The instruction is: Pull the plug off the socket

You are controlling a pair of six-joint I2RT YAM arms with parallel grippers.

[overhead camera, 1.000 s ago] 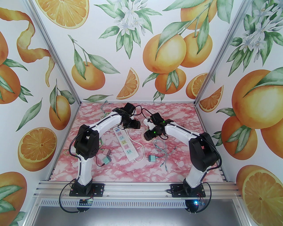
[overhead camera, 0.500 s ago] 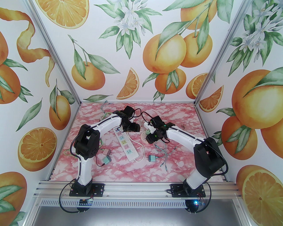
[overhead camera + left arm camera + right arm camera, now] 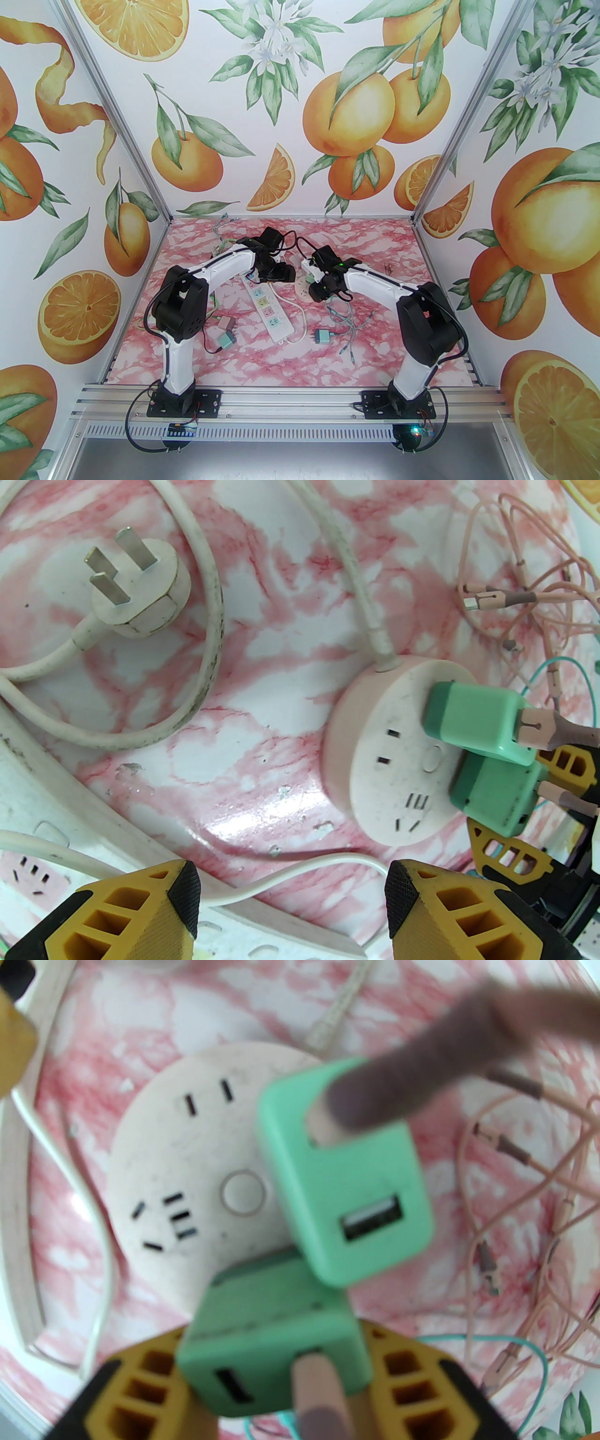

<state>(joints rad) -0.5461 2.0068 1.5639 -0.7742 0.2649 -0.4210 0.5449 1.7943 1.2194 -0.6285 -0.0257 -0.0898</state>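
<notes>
Dark-green plug (image 3: 272,1316) sits in round socket (image 3: 187,1147), right fingers (image 3: 412,1396) clamping it; left fingers (image 3: 131,916) wide.

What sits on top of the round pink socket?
On the round socket: a lighter green charger and a darker green charger, each carrying a pink cable. Their prongs and the slots beneath are covered.

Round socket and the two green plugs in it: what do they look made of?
Round socket: hard moulded plastic, matte pinkish white, with crisp cut slots and speckled grime. Upper green plug and lower green plug: also hard plastic, judging by the smooth satin shell with rounded edges and soft highlights. The lower one looks scuffed. A thin rubbery coating cannot be ruled out.
</notes>
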